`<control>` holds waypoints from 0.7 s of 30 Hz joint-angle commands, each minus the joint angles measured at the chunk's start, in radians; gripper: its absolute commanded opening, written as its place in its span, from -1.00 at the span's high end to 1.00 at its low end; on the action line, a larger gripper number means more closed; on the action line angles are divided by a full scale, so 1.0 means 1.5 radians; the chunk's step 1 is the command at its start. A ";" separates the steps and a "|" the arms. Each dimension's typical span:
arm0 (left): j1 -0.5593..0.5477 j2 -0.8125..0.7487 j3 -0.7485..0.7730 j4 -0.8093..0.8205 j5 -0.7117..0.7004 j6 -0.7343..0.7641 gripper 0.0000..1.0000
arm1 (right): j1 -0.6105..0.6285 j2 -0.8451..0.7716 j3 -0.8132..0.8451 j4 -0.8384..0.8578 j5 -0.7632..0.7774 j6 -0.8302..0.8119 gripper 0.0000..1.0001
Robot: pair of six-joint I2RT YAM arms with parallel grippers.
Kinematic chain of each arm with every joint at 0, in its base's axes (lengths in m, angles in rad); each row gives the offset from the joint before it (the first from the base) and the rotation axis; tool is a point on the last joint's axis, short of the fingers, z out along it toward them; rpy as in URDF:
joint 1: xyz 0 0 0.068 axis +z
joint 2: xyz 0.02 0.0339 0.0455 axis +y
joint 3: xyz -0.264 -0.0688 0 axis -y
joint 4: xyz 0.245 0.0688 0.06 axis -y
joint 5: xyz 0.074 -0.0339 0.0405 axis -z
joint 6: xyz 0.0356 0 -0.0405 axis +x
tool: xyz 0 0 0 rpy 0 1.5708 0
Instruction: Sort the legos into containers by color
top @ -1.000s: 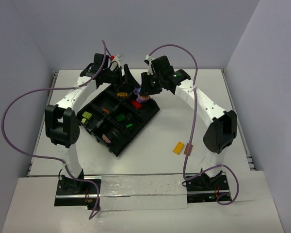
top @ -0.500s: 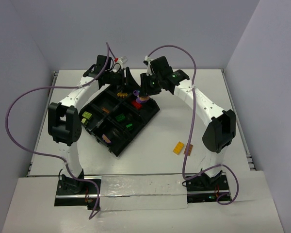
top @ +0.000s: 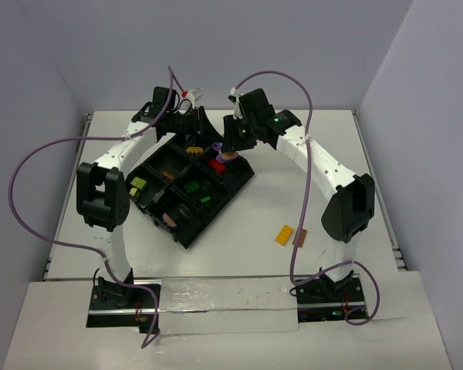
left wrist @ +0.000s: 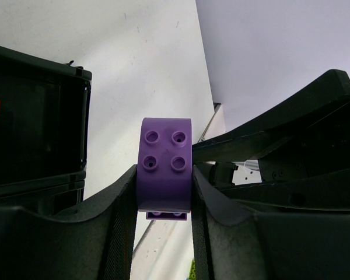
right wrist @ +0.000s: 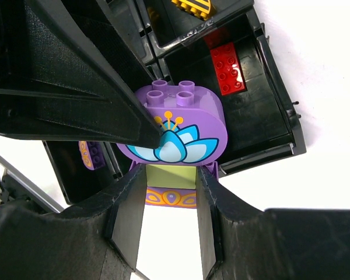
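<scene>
Top view: black tray (top: 187,240) sits skewed on the white desk (top: 239,270), and both arms reach to its far corner. Left fingers (top: 201,123) hang just past the tray's far edge; their grip is unreadable from here. Right fingers (top: 230,143) are over the tray's far-right compartment, with a rounded purple piece (top: 227,156) at their tips. In the tray, a red brick (top: 216,164) lies in that far-right compartment, an orange-yellow brick (top: 193,149) in the next one to its left, a green brick (top: 190,186) mid-tray and a lime brick (top: 137,185) at the left end. Well off the tray's near-right side, a yellow brick (top: 283,234) and a brown brick (top: 298,237) lie just beside each other on the desk. Left wrist view: the left fingers (left wrist: 119,233) are clamped narrow on a purple brick (left wrist: 163,169), four studs toward the camera, held beside the tray's corner. Right wrist view: the right fingers (right wrist: 128,221) pinch a yellow-green block just below the rounded purple piece (right wrist: 175,131), which carries a lotus print and is held above the tray's compartment wall. The red brick (right wrist: 227,67) lies in the compartment beyond it.
</scene>
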 commanded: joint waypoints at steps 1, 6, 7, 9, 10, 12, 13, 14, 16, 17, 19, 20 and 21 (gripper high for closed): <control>-0.007 -0.005 0.002 0.016 0.047 0.002 1.00 | 0.005 0.010 0.025 0.006 0.020 -0.001 0.62; -0.007 -0.001 0.005 0.003 0.044 0.005 1.00 | 0.004 0.002 0.025 -0.002 0.030 -0.003 -0.27; -0.005 0.002 0.004 -0.001 0.045 0.009 1.00 | 0.004 0.000 0.028 -0.008 0.040 -0.004 -0.32; 0.001 0.002 -0.004 0.003 0.041 0.005 1.00 | 0.002 -0.006 0.039 -0.018 0.053 -0.008 -0.38; 0.008 -0.002 -0.011 0.010 0.038 0.000 1.00 | 0.000 -0.013 0.048 -0.028 0.060 -0.013 -0.40; 0.017 -0.006 -0.021 0.024 0.033 -0.010 1.00 | -0.008 -0.028 0.053 -0.035 0.066 -0.015 -0.40; 0.021 -0.013 -0.024 0.045 0.033 -0.022 1.00 | -0.014 -0.038 0.046 -0.032 0.066 -0.014 -0.41; 0.030 -0.020 -0.031 0.065 0.036 -0.037 1.00 | -0.029 -0.056 0.031 -0.022 0.054 -0.007 -0.41; 0.046 -0.032 -0.044 0.104 0.047 -0.064 1.00 | -0.056 -0.093 0.000 0.018 0.000 0.017 -0.41; 0.053 -0.042 -0.065 0.143 0.056 -0.088 1.00 | -0.076 -0.110 -0.026 0.053 -0.050 0.041 -0.41; 0.069 -0.070 -0.114 0.289 0.074 -0.182 1.00 | -0.130 -0.142 -0.102 0.132 -0.148 0.108 -0.39; 0.076 -0.086 -0.137 0.373 0.082 -0.243 1.00 | -0.155 -0.155 -0.143 0.176 -0.197 0.147 -0.39; 0.081 -0.101 -0.172 0.423 0.088 -0.313 1.00 | -0.166 -0.159 -0.176 0.237 -0.260 0.185 -0.39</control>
